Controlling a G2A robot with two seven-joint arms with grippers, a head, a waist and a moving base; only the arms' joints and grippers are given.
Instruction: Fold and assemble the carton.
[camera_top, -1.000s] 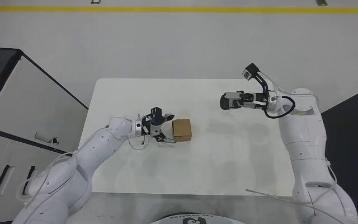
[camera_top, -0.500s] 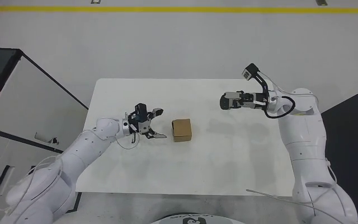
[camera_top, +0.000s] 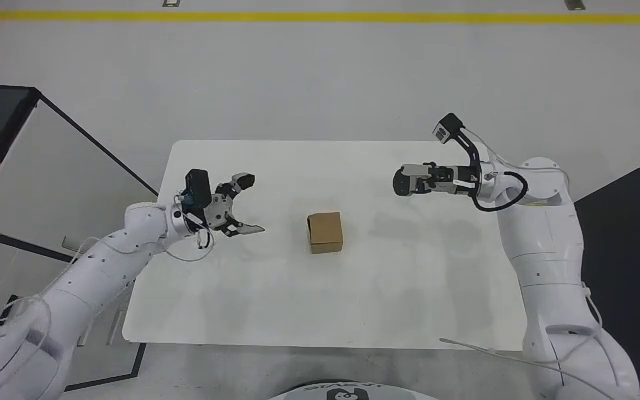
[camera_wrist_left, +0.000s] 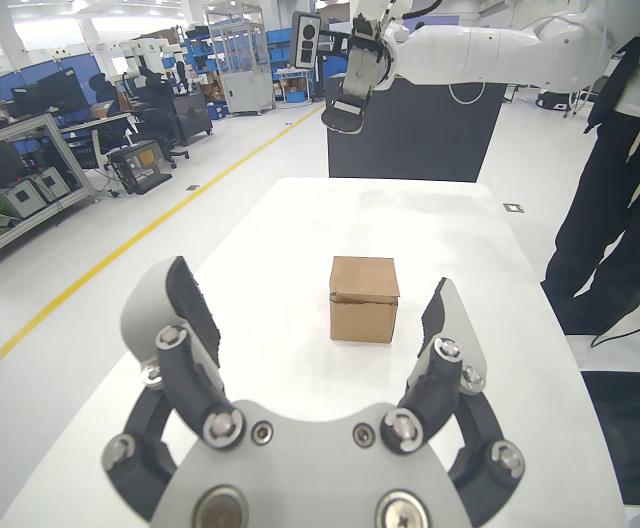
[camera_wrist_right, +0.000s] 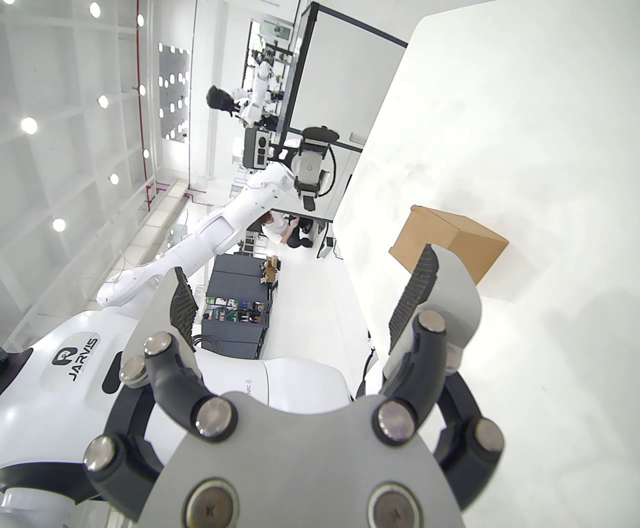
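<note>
Top view, left gripper (camera_top: 250, 205): fingers spread wide, holding nothing. The carton (camera_top: 325, 232) sits on the white table (camera_top: 400, 290), beyond the fingertips and well apart from them.
Top view, right gripper (camera_top: 400, 182): held over the table on the carton's other side. The fingertips point toward the carton's side of the table, well apart from it. How far they are spread is hard to judge from above.
Left wrist view, fingers (camera_wrist_left: 192, 305): the left gripper (camera_wrist_left: 307, 277) is wide open and grips nothing.
Left wrist view, carton (camera_wrist_left: 362, 305): a closed brown cube ahead of the fingertips, in line with the gap between them and touching neither.
Left wrist view adds: the top flap's front edge stands slightly proud of the front wall, leaving a thin dark gap. The right gripper (camera_wrist_left: 342, 112) hangs in the air over the table's far half.
Right wrist view, fingers (camera_wrist_right: 415, 290): the right gripper (camera_wrist_right: 304, 262) is released, spread wide, with nothing between the pads.
Right wrist view, carton (camera_wrist_right: 450, 240): beyond one fingertip, which hides part of it.
Right wrist view adds: two plain, closed sides of the carton.
</note>
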